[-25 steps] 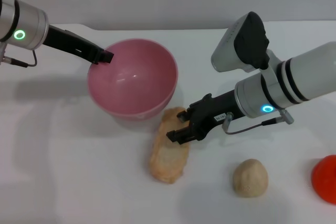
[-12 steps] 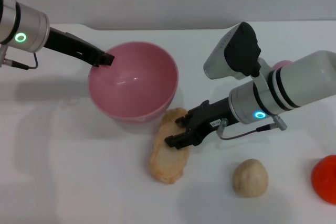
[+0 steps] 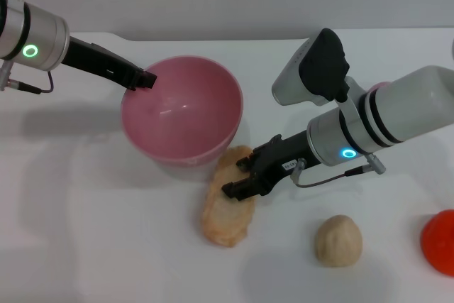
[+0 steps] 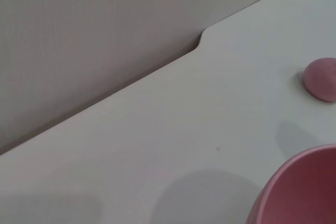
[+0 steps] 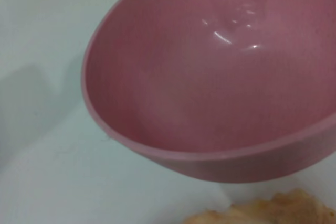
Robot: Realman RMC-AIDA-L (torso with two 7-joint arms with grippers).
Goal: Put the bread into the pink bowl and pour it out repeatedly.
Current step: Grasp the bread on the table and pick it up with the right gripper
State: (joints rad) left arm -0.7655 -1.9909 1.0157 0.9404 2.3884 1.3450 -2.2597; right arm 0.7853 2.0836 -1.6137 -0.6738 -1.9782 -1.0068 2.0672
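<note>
The pink bowl (image 3: 181,111) is held above the white table, tipped a little toward the front, and shows again in the left wrist view (image 4: 302,187) and the right wrist view (image 5: 220,77). My left gripper (image 3: 140,77) is shut on its back-left rim. The bread (image 3: 225,211) lies just in front of the bowl, pale side up; one end shows in the right wrist view (image 5: 262,211). My right gripper (image 3: 240,177) sits low over the bread's end nearest the bowl. It is open, with both fingers over the top of the loaf.
A small round tan bun (image 3: 338,240) lies to the front right. A red object (image 3: 440,243) shows at the right edge. A small pink dome (image 4: 321,78) sits farther back on the table, near the wall.
My right arm has come down and a little to the left, bringing its fingers closer to the bread. The bowl has stayed put in my left gripper. The bread has not moved.
</note>
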